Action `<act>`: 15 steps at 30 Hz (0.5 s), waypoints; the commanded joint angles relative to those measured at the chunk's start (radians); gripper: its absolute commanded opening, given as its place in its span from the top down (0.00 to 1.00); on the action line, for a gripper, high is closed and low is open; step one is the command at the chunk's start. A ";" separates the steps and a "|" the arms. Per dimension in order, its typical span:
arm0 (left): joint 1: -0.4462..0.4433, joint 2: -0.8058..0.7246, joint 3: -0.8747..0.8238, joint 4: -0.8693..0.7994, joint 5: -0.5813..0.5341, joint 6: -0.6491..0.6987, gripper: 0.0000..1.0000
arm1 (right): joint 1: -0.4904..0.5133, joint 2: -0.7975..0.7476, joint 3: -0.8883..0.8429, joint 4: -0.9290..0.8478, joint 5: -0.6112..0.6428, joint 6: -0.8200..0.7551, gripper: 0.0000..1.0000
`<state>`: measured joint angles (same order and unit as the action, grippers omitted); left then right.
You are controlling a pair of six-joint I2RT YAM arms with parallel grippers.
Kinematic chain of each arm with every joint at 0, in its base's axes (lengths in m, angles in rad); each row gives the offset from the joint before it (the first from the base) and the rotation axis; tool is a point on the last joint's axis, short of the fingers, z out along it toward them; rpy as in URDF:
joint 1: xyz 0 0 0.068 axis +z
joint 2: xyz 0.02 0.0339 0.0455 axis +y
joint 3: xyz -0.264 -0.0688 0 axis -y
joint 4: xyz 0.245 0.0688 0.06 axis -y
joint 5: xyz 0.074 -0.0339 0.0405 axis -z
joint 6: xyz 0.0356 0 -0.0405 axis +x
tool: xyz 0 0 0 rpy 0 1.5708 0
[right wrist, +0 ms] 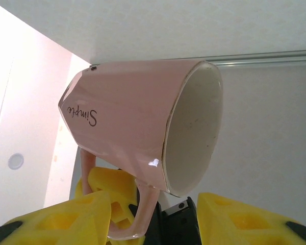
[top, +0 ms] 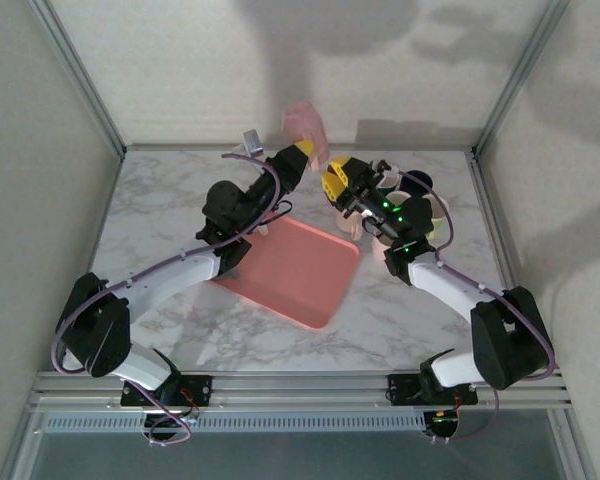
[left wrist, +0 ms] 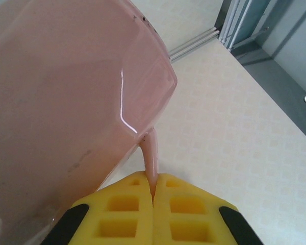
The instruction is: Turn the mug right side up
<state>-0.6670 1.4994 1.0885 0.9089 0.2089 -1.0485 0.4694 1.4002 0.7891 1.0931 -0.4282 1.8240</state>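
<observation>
Aloft, pink mug sideways, left hand pinching handle.

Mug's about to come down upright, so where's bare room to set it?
The pink tray looks bare mid-table. The table has open marble between tray and arm bases, and in the far-left corner. Crowded: the far right, where cups cluster by the right gripper.

Soft light, big shadows on the back wall; glare streaks the pink mug above the left gripper.
</observation>
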 commanded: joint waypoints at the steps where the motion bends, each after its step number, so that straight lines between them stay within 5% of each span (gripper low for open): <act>1: -0.009 -0.011 0.073 0.157 0.009 0.006 1.00 | 0.010 0.023 0.024 0.083 0.028 0.023 0.52; 15: -0.016 -0.023 0.057 0.145 -0.007 -0.012 1.00 | 0.010 0.124 0.122 0.187 0.052 0.001 0.59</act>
<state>-0.6735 1.5066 1.0939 0.9092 0.2085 -1.0527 0.4694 1.5146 0.8654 1.1942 -0.4057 1.8454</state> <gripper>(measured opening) 0.060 0.416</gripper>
